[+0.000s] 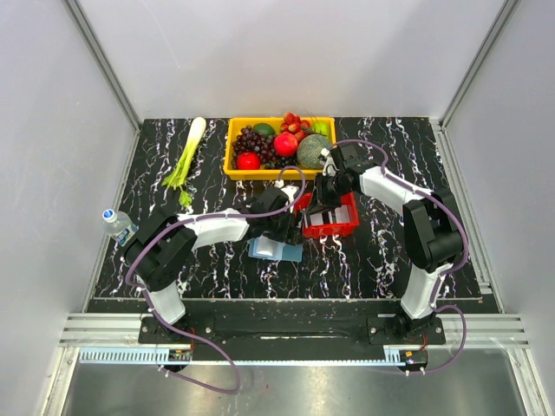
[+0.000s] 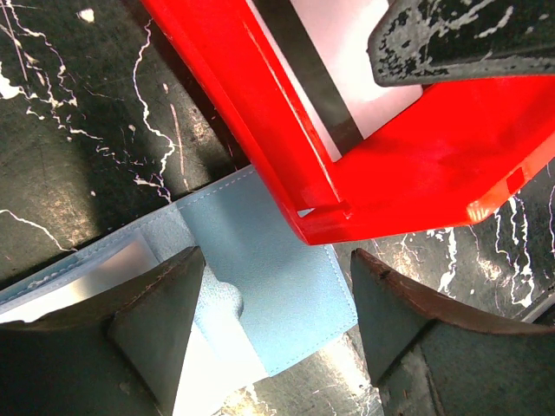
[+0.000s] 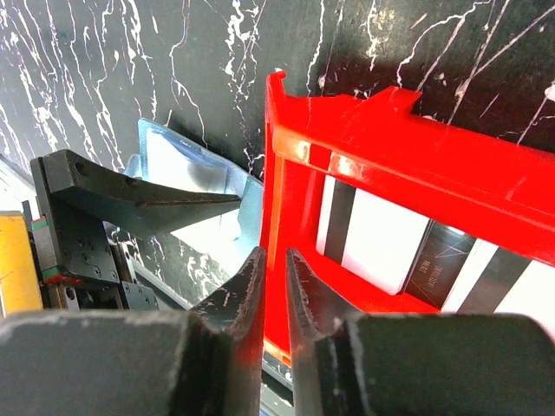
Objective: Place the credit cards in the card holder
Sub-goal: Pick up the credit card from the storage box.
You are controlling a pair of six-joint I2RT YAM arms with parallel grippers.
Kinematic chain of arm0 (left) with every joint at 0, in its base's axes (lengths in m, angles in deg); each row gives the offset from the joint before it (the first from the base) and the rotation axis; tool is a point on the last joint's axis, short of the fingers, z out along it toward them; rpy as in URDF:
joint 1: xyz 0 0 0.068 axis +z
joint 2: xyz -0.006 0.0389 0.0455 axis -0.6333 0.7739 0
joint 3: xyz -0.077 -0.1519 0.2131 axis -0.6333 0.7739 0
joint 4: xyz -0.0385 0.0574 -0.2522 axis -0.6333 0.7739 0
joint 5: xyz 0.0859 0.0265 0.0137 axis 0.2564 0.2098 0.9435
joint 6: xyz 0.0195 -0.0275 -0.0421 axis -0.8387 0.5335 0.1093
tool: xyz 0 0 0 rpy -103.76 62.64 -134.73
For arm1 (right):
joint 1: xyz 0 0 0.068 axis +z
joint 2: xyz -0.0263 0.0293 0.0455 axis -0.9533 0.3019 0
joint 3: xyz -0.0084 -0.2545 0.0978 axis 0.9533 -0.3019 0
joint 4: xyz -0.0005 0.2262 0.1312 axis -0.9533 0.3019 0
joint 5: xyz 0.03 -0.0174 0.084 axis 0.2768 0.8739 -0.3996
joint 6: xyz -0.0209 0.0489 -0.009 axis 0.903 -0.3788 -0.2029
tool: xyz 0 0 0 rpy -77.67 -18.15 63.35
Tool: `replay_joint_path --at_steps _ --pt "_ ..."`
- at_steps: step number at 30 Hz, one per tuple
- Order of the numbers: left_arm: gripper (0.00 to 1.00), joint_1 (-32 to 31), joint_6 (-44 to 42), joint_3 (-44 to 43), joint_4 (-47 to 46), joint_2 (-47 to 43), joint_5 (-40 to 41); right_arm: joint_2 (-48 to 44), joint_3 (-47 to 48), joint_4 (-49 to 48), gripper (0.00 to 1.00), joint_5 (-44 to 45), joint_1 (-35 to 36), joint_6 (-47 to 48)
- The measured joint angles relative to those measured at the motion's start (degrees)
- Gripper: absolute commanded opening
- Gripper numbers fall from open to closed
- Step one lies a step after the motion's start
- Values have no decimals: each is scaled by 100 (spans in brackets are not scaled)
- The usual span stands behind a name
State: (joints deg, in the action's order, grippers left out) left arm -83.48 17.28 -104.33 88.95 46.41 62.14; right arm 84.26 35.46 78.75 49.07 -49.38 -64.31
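Black marbled tabletop (image 1: pixel 381 260), glossy red tray (image 2: pixel 416 191), L fingers (image 2: pixel 156 321) spread over soft blue card holder (image 2: pixel 277 286), R fingers (image 3: pixel 234 329) state unclear

From my seat I see a black worktop (image 1: pixel 364 260) veined with white. At its far edge sits a yellow tray (image 1: pixel 260 175) of fruit: dark grapes (image 1: pixel 256 140), a red apple (image 1: pixel 248 161), a second red fruit (image 1: pixel 285 144), strawberries (image 1: pixel 292 122), a grey-green melon (image 1: pixel 312 151) and something green (image 1: pixel 264 129) at the back. Left of it a leek (image 1: pixel 189 154) lies at a slant. A small water bottle (image 1: pixel 117 224) lies at the worktop's left edge. A red tray (image 1: pixel 329 230) sits just in front of the yellow one.
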Motion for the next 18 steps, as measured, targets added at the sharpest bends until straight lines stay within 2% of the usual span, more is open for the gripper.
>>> replay_joint_path --at_steps 2,4,6,12,18 --pt "73 0 -11 0 0 0 0 2 0 0 23 2 0 0" --pt "73 0 -13 0 0 0 0 2 0 0 33 46 2 -2" --pt "73 0 -15 0 0 0 0 2 0 0 38 197 7 -37" --pt "73 2 2 7 -9 0 31 63 155 308 42 916 20 4" --pt "74 138 195 247 -245 -153 85 118 153 514 41 1770 37 173"
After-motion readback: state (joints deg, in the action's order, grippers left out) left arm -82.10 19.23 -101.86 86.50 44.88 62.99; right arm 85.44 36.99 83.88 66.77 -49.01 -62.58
